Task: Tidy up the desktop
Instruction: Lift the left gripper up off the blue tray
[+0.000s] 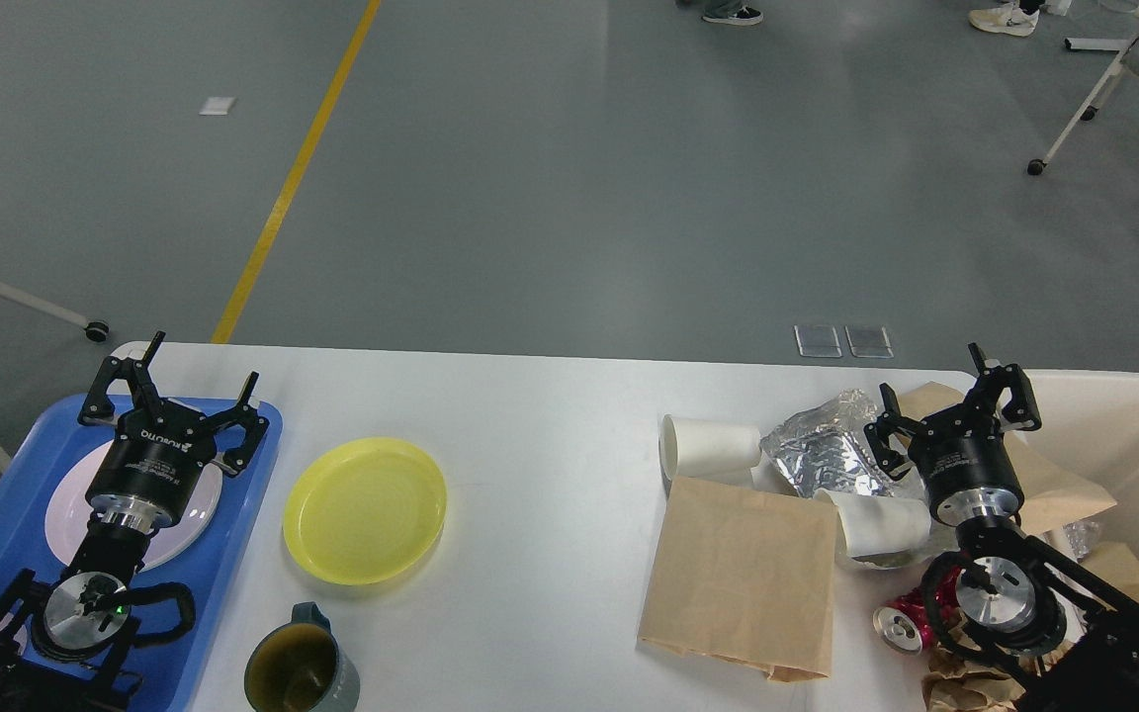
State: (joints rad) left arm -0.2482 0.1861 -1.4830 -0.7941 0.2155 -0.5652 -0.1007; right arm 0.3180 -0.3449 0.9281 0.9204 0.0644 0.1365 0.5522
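On our white desktop (530, 415) we see a yellow plate (365, 509), with a blue tray (253, 475) just left of it holding a pale lilac plate (194, 514). Right of the yellow plate lie a brown paper bag (743, 583), a white cup (713, 447) and silver foil (822, 450).

The white desktop (550, 415) carried a blue tray (233, 554), yellow plate (365, 510), dark mug (301, 672), brown paper bag (743, 583), tipped paper cups (710, 447) and crumpled foil (827, 450).
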